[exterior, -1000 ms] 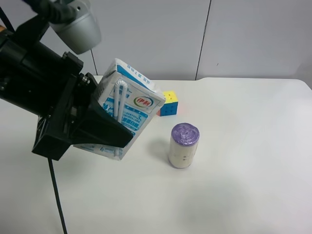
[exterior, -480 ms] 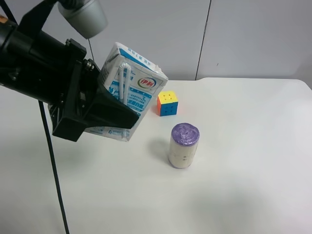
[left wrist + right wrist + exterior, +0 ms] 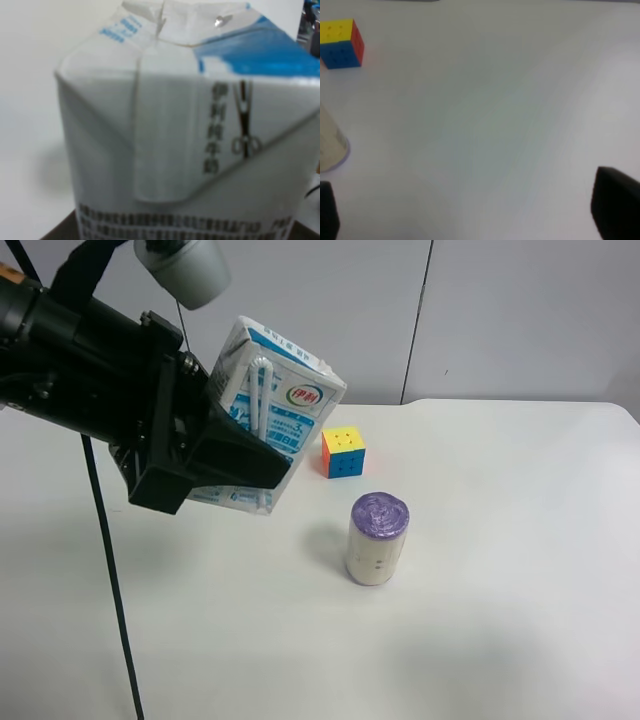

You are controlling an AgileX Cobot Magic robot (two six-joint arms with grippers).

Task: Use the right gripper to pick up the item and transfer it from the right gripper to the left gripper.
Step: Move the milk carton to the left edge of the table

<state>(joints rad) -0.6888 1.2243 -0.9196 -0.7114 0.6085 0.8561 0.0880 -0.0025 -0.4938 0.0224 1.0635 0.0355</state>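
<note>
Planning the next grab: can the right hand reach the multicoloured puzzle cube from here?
Probably yes. The right hand is open and empty, and bare white table lies between it and the multicoloured puzzle cube; the purple-topped cream cylinder stands close beside that path.

The carton (image 3: 290, 405) looks like smooth, faintly glossy printed paperboard. Near the carton, the cube (image 3: 343, 452) is shiny plastic on a matt white table (image 3: 500, 620).

My high camera looks down slantwise over the white table (image 3: 500, 640) toward the grey wall (image 3: 520, 310). My left wrist camera sits very close to the carton (image 3: 190, 150), which fills it. My right wrist camera looks at the table from farther, sharing the puzzle cube (image 3: 342, 44) and cylinder (image 3: 330, 145) with the high camera.
</note>
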